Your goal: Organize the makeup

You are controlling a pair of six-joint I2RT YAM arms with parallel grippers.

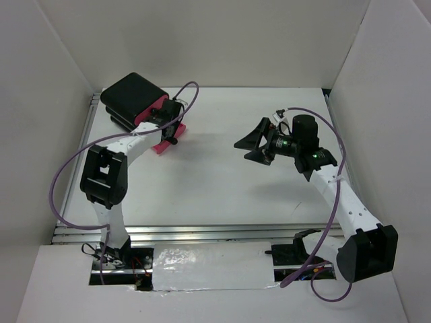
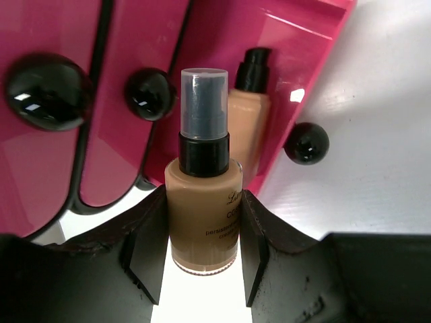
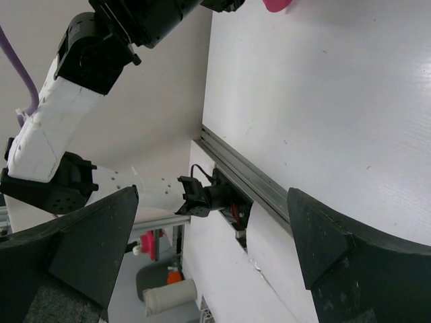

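Observation:
In the left wrist view a tan bottle (image 2: 204,215) with a dark cap and clear lid stands between my left gripper's fingers (image 2: 151,235), which press on both its sides. My left gripper (image 2: 202,232) holds it just in front of an open pink drawer (image 2: 303,40). A second tan bottle (image 2: 248,118) lies inside that drawer. In the top view my left gripper (image 1: 171,129) is at the pulled-out drawer (image 1: 163,145). My right gripper (image 1: 254,147) is open and empty above mid-table, and is also seen in the right wrist view (image 3: 212,245). The compacts and packets are out of view.
The large black box (image 1: 133,94) with pink drawer fronts (image 2: 47,155) and round black knobs (image 2: 149,94) stands at the table's back left. White walls close in the table on three sides. A metal rail (image 1: 202,232) runs along the near edge.

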